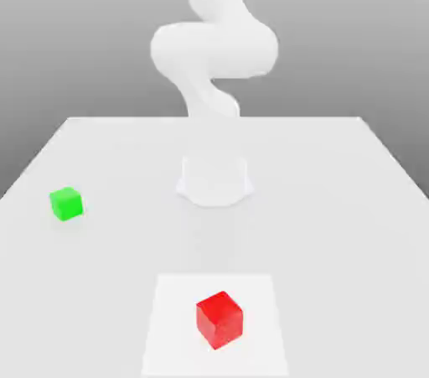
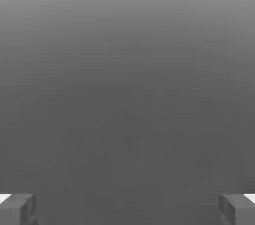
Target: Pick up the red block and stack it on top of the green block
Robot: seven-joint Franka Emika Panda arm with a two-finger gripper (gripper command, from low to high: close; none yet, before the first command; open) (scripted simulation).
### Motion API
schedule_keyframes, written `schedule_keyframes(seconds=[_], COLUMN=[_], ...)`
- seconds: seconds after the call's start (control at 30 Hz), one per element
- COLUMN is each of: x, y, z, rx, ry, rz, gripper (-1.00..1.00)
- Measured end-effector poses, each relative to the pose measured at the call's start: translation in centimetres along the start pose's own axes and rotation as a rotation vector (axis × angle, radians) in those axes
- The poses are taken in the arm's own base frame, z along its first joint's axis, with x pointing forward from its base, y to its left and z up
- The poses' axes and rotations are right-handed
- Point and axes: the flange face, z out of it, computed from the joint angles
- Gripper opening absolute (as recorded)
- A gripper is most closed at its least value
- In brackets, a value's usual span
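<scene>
In the exterior view, the white arm [image 1: 214, 49] rises from its round base [image 1: 214, 179] at the far middle of the pale table [image 1: 352, 200] and bends up out of the top of the picture. The red block [image 1: 219, 318] sits on the table near the front edge, roughly in line with the base, on a lighter square patch [image 1: 172, 326] of the surface. It rests flat and turned a little, one corner pointing toward the camera. The green block [image 1: 65, 203] sits well apart from it, toward the exterior view's left and farther back, flat on the table. Nothing touches either block.

In the hand view, the two fingertips [image 2: 17, 209] of the gripper [image 2: 127, 210] stand far apart at opposite edges of the picture, with nothing between them. Beyond them is plain grey background.

Judging from this, the task has barely begun: the red block is not yet grasped, not lifted, and the green block carries nothing. All the work remains: bringing the spread fingers down over the red block, closing on it, lifting, carrying it across to the green block and setting it squarely on top.
</scene>
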Motion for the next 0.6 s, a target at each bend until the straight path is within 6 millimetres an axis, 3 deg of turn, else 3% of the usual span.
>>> schedule_keyframes(seconds=[0.13, 0.3, 0.47, 0.6], x=[-1.5, -4.4, -8.6, -12.6], y=[1.3, 4.8, 9.9, 14.7], z=[9.2, 19.3, 27.8, 33.1], rx=[-0.127, -0.283, -0.442, -0.573], ry=[-0.054, -0.107, -0.149, -0.176], rz=[0.153, 0.339, 0.525, 0.675], gripper=[0.00, 0.00, 0.00, 0.00])
